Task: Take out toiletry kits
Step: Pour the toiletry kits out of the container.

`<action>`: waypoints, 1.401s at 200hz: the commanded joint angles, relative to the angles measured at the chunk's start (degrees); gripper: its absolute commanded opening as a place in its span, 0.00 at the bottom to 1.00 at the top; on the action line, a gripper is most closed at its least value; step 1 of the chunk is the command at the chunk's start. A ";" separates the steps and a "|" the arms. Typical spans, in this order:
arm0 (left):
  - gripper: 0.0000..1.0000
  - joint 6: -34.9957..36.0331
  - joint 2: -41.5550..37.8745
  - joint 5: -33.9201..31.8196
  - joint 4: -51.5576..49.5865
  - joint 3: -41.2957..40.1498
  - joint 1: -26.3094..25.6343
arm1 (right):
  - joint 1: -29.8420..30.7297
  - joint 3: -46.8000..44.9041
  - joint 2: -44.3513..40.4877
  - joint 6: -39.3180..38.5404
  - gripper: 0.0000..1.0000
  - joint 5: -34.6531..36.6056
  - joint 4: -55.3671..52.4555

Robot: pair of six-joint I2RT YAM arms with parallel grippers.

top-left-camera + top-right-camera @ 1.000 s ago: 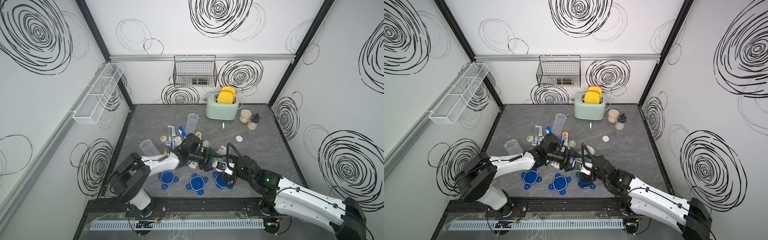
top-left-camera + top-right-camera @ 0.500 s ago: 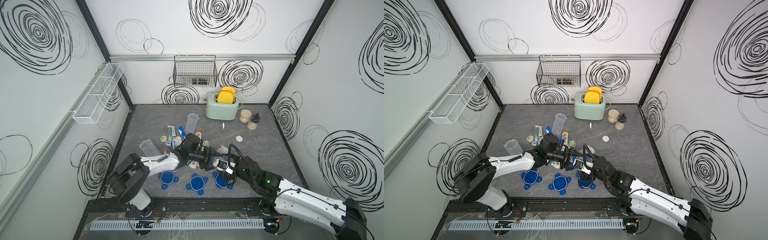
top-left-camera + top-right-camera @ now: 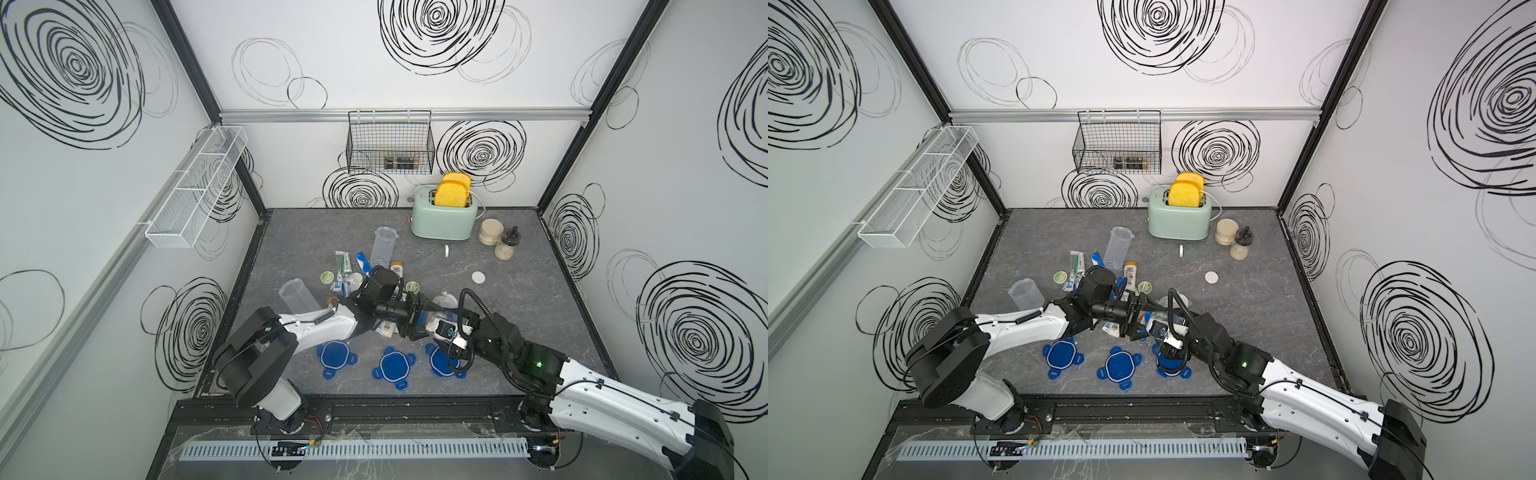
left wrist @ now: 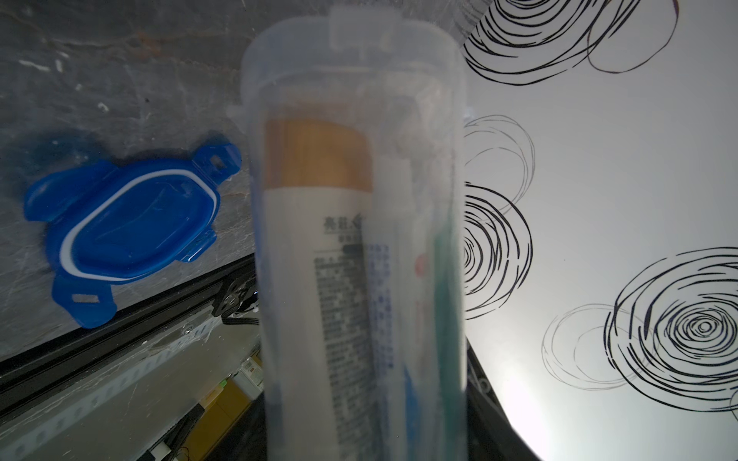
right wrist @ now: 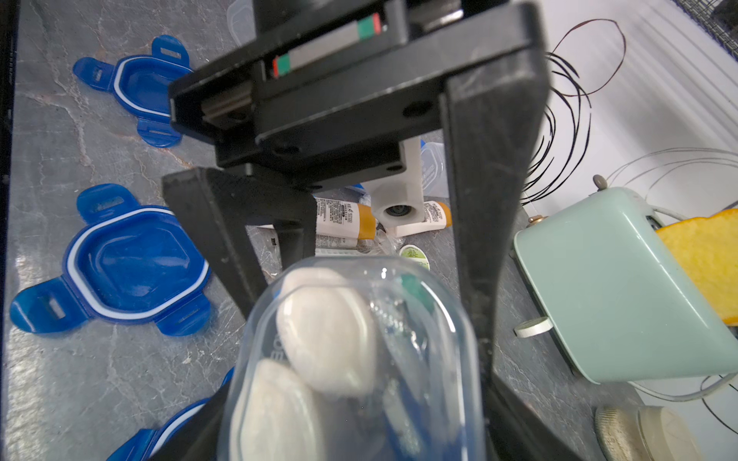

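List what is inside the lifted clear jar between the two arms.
Inside the clear jar: a cream bottle with a tan cap, a white toothpaste tube and something green beside it. The bottle and tube cover whatever lies behind them.

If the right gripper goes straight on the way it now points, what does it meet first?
The clear jar, held by the left gripper. It sits directly before the right gripper; whether they touch, I cannot tell.

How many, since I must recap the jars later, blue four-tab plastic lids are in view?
3 blue four-tab plastic lids, in a row at the front of the grey table: left, middle, right, the last partly under the right arm. Others could hide beneath the arms.
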 commanded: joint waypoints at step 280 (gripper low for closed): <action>0.12 5.96 -1.96 -7.21 2.75 -0.43 0.85 | 2.61 12.52 14.41 84.70 0.93 4.84 -3.37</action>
